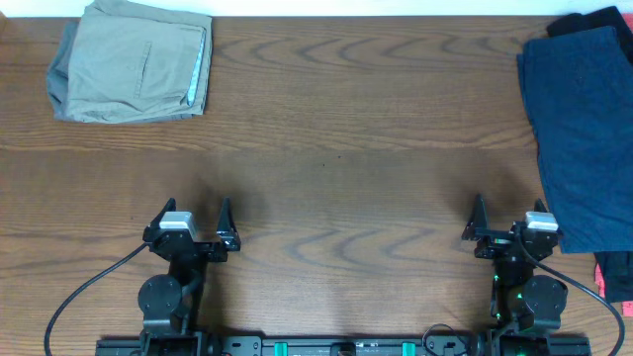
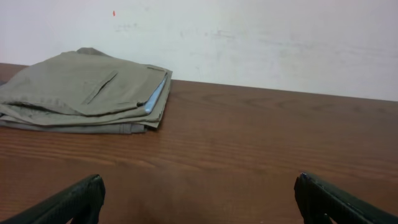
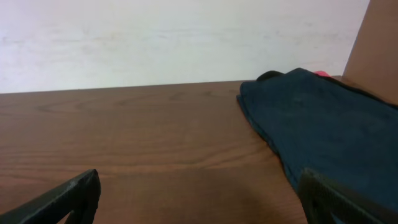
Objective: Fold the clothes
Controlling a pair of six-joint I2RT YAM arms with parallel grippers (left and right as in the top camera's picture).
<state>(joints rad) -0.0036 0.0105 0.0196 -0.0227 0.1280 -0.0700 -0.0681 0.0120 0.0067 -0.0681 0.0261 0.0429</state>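
A folded khaki pair of trousers (image 1: pixel 134 59) lies at the far left of the table; it also shows in the left wrist view (image 2: pixel 87 90). A dark blue garment (image 1: pixel 584 138) lies spread at the right edge, also in the right wrist view (image 3: pixel 323 124). A black garment (image 1: pixel 593 20) and a bit of pink (image 3: pixel 322 73) lie behind it. My left gripper (image 1: pixel 196 213) is open and empty near the front, its fingers (image 2: pixel 199 199) wide apart. My right gripper (image 1: pixel 509 213) is open and empty, just left of the blue garment, fingers (image 3: pixel 199 199) wide apart.
The wooden table (image 1: pixel 336 148) runs to a white wall at the back. A red and black item (image 1: pixel 615 272) lies at the right edge near the front. Cables loop from both grippers out to the sides and down to the front edge.
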